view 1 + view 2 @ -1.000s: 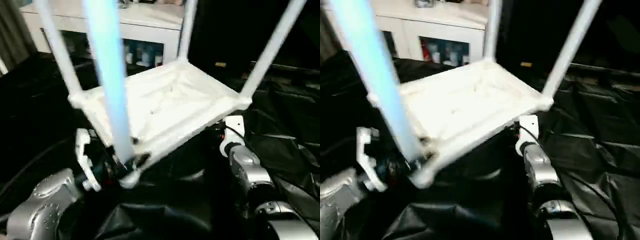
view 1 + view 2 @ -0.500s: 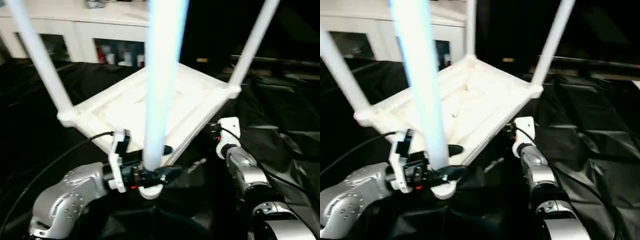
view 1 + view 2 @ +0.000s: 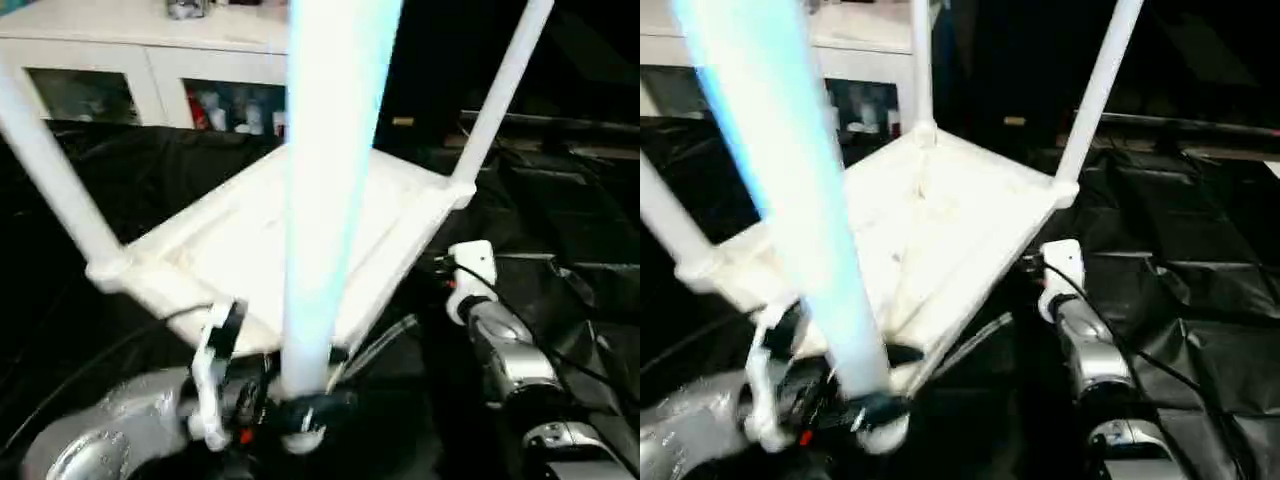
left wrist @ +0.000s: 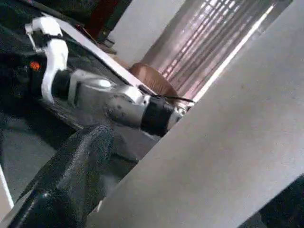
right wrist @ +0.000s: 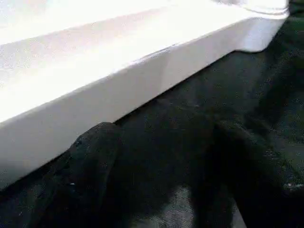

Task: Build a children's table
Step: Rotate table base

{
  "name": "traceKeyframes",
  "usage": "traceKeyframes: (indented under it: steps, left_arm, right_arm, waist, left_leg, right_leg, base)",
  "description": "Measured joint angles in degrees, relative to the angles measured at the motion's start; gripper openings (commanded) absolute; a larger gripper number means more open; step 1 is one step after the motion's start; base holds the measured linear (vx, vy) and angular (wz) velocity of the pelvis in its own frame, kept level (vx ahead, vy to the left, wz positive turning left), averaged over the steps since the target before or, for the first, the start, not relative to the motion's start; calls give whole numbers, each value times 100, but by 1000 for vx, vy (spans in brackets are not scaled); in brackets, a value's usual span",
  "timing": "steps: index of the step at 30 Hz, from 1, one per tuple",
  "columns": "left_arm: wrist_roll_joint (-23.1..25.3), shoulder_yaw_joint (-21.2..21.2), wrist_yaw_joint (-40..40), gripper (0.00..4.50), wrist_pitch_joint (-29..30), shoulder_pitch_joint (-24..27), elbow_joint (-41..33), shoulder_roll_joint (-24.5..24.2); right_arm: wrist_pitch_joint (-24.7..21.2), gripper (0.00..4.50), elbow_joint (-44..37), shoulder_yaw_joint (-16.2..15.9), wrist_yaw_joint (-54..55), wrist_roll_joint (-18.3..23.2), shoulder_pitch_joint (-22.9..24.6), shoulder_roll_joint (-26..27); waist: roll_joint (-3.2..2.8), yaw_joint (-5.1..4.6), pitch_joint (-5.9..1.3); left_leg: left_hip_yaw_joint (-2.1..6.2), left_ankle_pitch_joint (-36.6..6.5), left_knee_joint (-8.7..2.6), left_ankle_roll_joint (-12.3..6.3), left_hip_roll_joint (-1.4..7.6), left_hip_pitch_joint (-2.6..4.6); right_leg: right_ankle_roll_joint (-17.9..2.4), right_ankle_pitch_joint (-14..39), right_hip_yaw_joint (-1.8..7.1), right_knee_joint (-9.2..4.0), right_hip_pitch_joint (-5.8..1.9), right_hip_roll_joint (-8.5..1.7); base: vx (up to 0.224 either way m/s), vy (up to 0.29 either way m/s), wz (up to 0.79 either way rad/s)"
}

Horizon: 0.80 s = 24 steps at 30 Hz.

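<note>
Left eye view: a black, crinkled sheet [image 3: 580, 200] covers the surface, and a white cabinet [image 3: 150, 60] with glass doors stands at the far side. On the sheet lies the children's table [image 3: 290, 240], upside down, a rectangle of smooth white plastic with a raised rim; its underside faces up. Round corner sockets hold long cylindrical tube legs that rise out of the picture: a near leg [image 3: 330, 180], thick and blurred with a bluish cast, a left leg [image 3: 55, 180], a right leg [image 3: 495, 100], and in the right eye view a far leg [image 3: 921, 60].

At the base of the near leg sits the left tool [image 3: 305, 400] on its silver forearm; its black fingers stand wide on either side of the leg's socket, and whether they press it cannot be told. The left wrist view shows one matte black finger [image 4: 71, 175] beside the leg's flat white wall.

The right tool [image 5: 166, 190] lies just beside the top's right edge, its two rounded black fingers [image 5: 92, 156] spread apart, below the smooth white rim and holding nothing visible.
</note>
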<state>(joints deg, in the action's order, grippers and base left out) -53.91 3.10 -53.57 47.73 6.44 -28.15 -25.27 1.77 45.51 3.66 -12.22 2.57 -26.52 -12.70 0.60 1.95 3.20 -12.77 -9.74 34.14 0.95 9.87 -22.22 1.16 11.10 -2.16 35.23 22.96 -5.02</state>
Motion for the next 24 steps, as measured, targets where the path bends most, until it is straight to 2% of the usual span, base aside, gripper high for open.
traceKeyframes:
  steps: [3, 5, 8, 10, 14, 18, 24]
  left_arm:
    - [46, 38, 167, 445, -127, 32, -40, 164]
    - [83, 69, 319, 445, -160, -31, -32, 339]
    - [69, 126, 398, 445, -147, -263, -33, 437]
    - [35, 141, 407, 445, -129, -343, -33, 453]
    - [7, 290, 435, 445, -90, -502, -33, 569]
    - [143, 587, 455, 445, -146, -701, 28, 765]
    - [1066, 980, 719, 445, -910, -1513, 940, 1249]
  right_arm:
    - [-108, 355, -61, 5, -88, 0, -4, -15]
    - [-143, 355, -29, -111, -226, -13, -31, 161]
    - [-141, 355, 65, -260, -430, -53, -157, 415]
    - [-127, 355, 203, -426, -571, -104, -310, 611]
    - [-112, 355, 387, -630, -725, -170, -515, 878]
    - [-103, 355, 543, -703, -751, -256, -703, 1031]
    - [32, 355, 898, -731, -716, -319, -1006, 1187]
  waist:
    - [64, -5, 41]
    - [112, -11, 70]
    - [123, -87, 80]
    - [135, -200, 86]
    - [142, -314, 89]
    - [149, -300, 90]
    - [145, -217, 97]
  left_leg:
    - [2, 0, -1, 1, 0, 6]
    - [11, 1, -3, 2, 3, 5]
    - [26, 1, -2, 3, 1, 10]
    - [62, 3, 0, 7, -8, 15]
    - [129, -1, 3, 22, -29, 16]
    - [131, -5, 3, 30, -35, 16]
    - [128, -6, 2, 34, -33, 18]
  right_leg:
    - [4, 2, 0, 3, -1, 1]
    - [5, 3, -4, -2, 2, 6]
    - [5, 3, -7, -27, 13, 5]
    - [5, 3, -17, -36, 26, 5]
    - [4, 2, -35, -55, 46, 6]
    - [-54, -34, -28, -52, 68, 6]
    - [-77, -50, -27, -45, 76, 7]
  base:
    - [0, 0, 0]
    - [0, 0, 0]
    - [0, 0, 0]
    - [-27, 20, -21]
    - [-11, 8, -10]
    - [0, 0, 0]
    - [0, 0, 0]
